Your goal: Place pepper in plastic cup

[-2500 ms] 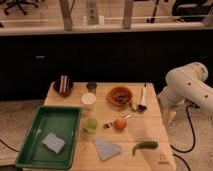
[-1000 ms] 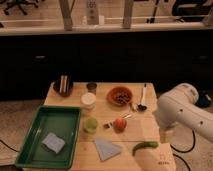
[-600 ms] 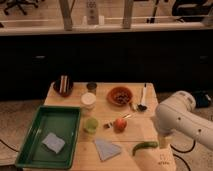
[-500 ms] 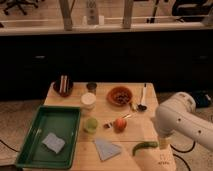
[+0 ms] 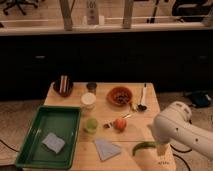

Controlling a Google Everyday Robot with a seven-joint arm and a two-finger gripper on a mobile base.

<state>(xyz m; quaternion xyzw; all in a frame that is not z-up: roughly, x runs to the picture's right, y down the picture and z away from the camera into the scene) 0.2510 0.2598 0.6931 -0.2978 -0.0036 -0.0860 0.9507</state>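
The pepper [image 5: 143,147], slim, curved and dark green, lies on the wooden table [image 5: 105,111] near its front right corner. The plastic cup [image 5: 90,125], short and translucent light green, stands upright left of centre, beside the green tray. My white arm [image 5: 175,131] reaches in from the right and hangs over the table's front right corner. My gripper [image 5: 161,149] points down just right of the pepper's right end, close to it. The pepper is on the table, not lifted.
A green tray [image 5: 30,145] holding a blue-grey sponge [image 5: 53,142] sits at front left. A grey cloth [image 5: 107,148], an orange-red fruit [image 5: 119,124], a white cup [image 5: 88,100], a small dark cup [image 5: 91,86], a red bowl [image 5: 120,96], a dark bowl [image 5: 63,87] and a ladle [image 5: 142,98] stand around.
My arm has come forward and down from the table's right side to the front right corner, bringing the gripper beside the pepper. The objects have not moved.
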